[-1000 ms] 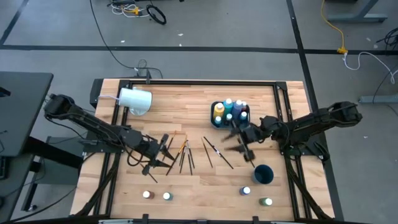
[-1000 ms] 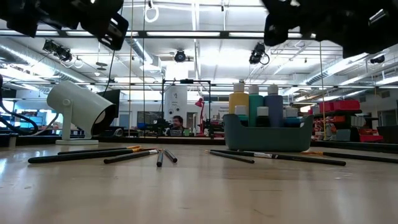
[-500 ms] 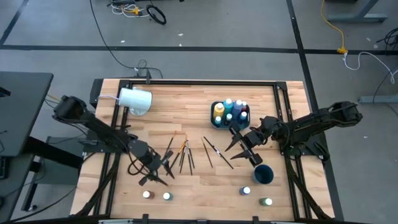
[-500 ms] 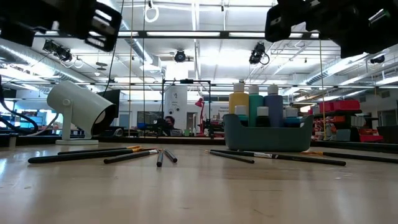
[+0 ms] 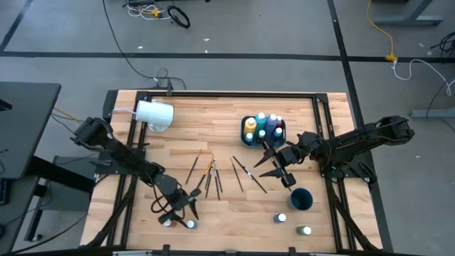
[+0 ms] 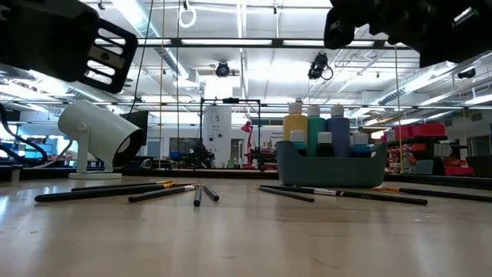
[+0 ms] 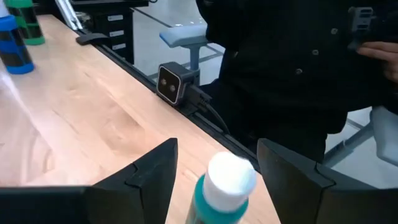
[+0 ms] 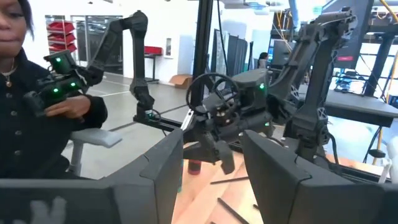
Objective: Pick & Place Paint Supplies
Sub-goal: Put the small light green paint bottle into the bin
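Left wrist view shows the open left gripper point(image 7: 214, 171) straddling a teal bottle point(image 7: 225, 186) near the table's front edge; closing off-centre could tip it. Right gripper point(image 5: 274, 168) waits open.

Your left arm reaches in from the table's left edge toward the front edge, its left claw point(image 5: 179, 212) low there with both fingers point(image 7: 149, 171) spread wide apart. Your right arm comes in from the right edge and holds the right claw point(image 5: 274, 165) above the table's middle-right, fingers point(image 8: 163, 163) parted.
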`<control>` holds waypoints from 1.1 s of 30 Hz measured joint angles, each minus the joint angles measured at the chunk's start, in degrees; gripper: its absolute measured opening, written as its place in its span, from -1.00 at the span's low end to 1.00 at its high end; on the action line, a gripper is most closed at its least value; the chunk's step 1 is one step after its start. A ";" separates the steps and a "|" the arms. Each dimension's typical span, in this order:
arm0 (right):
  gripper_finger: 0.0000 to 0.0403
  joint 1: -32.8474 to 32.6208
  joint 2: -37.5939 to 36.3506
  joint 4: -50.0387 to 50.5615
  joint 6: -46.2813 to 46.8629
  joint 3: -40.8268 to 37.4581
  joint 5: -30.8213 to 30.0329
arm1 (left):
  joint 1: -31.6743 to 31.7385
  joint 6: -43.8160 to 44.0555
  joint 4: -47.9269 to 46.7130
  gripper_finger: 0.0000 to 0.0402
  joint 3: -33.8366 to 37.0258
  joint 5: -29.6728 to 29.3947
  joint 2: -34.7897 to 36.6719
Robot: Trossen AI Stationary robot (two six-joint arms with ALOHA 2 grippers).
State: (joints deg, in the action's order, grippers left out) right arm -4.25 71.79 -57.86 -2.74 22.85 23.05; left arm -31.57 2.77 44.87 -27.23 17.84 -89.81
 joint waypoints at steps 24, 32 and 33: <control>-0.15 0.00 0.00 0.52 0.32 0.02 -0.15 | 0.52 -3.00 -5.04 -0.37 -2.90 -0.69 -1.32; -0.15 0.02 0.00 1.76 0.86 0.02 -10.49 | 8.23 -3.88 -9.09 -0.35 -9.13 -2.30 -0.73; -0.15 0.03 0.02 2.18 0.85 0.02 -12.49 | 9.71 -5.44 -10.65 -0.33 -10.86 -1.38 -0.73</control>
State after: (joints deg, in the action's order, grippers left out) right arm -4.22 71.81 -55.68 -1.89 22.87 10.55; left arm -21.87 -2.67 34.22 -38.09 16.46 -90.54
